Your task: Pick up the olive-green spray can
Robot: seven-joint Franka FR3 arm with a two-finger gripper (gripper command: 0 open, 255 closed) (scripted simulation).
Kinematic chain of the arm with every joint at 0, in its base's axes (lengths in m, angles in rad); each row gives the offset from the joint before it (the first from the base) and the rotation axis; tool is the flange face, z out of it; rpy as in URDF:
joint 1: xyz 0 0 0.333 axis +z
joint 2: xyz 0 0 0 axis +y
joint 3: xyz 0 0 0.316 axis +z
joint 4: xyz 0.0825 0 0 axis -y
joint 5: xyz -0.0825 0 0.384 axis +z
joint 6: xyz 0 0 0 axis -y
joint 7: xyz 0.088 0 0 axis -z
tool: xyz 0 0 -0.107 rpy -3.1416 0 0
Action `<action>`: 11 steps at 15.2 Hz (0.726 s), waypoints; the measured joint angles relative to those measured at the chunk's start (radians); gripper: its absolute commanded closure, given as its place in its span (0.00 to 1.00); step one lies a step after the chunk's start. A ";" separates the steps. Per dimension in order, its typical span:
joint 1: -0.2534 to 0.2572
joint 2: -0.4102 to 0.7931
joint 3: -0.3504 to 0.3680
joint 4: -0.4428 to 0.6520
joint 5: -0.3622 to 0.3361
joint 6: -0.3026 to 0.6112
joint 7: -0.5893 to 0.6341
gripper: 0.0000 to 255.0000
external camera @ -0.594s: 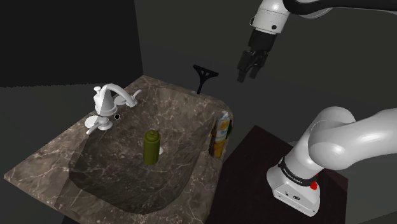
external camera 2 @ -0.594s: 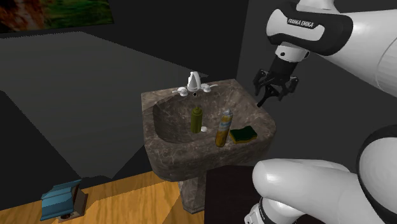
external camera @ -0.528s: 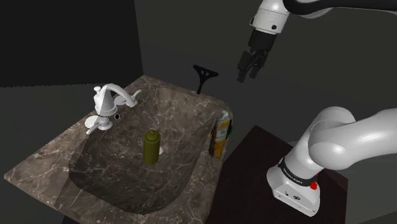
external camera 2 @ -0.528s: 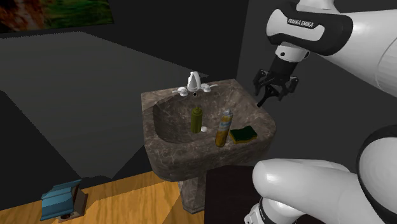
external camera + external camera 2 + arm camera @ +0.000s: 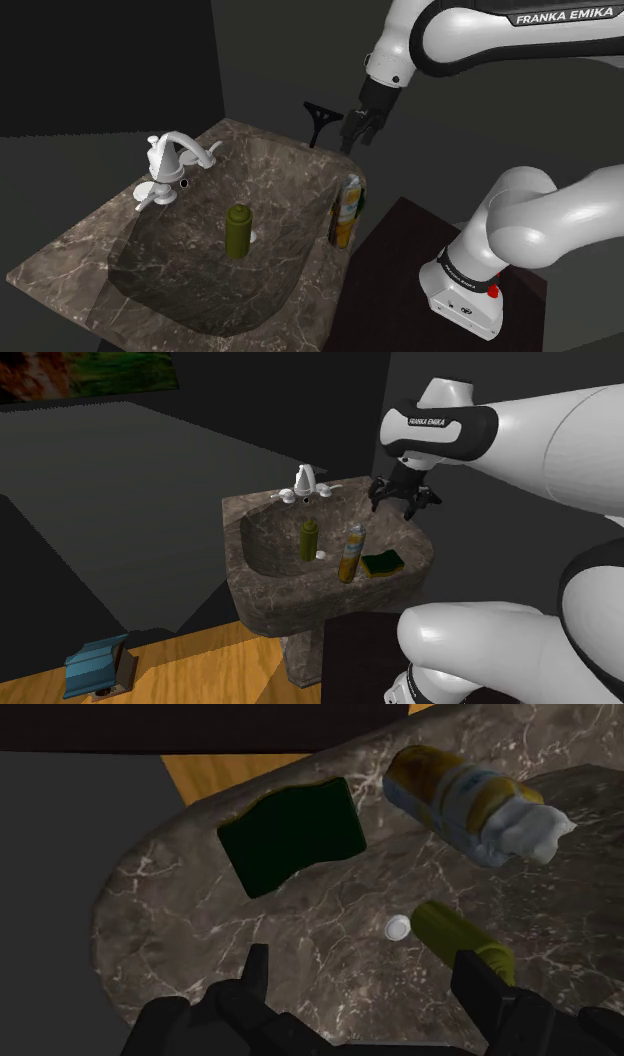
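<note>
The olive-green spray can (image 5: 238, 230) stands upright in the basin of a dark marble sink (image 5: 90, 240), beside the drain. It also stands in the basin in the second exterior view (image 5: 309, 539). In the wrist view this olive can (image 5: 465, 942) lies just ahead of one finger, next to the white drain (image 5: 398, 927). My gripper (image 5: 352, 135) hangs open and empty in the air over the sink's back corner, well above the can and to the shoulder view's right of it. In the wrist view the gripper (image 5: 365, 994) holds its fingers wide apart.
A yellow, white and blue spray can (image 5: 347, 210) stands on the sink's rim by a dark green sponge (image 5: 382, 563). The white faucet (image 5: 170, 160) is at the back of the rim. A black T-shaped object (image 5: 320, 118) rises behind the sink. A blue box (image 5: 95, 664) sits on the wooden floor.
The arm has swung toward the shoulder view's left and down, bringing the gripper from beside the sink to above its back corner. The fingers stay open. The cans have not moved.
</note>
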 measured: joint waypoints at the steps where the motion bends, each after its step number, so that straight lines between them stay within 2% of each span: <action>1: 0.009 0.018 0.015 -0.009 0.010 0.041 0.007 0.00; 7: 0.066 0.161 0.123 -0.048 0.071 0.318 0.069 0.00; 11: 0.084 0.285 0.182 -0.041 0.082 0.494 0.100 0.00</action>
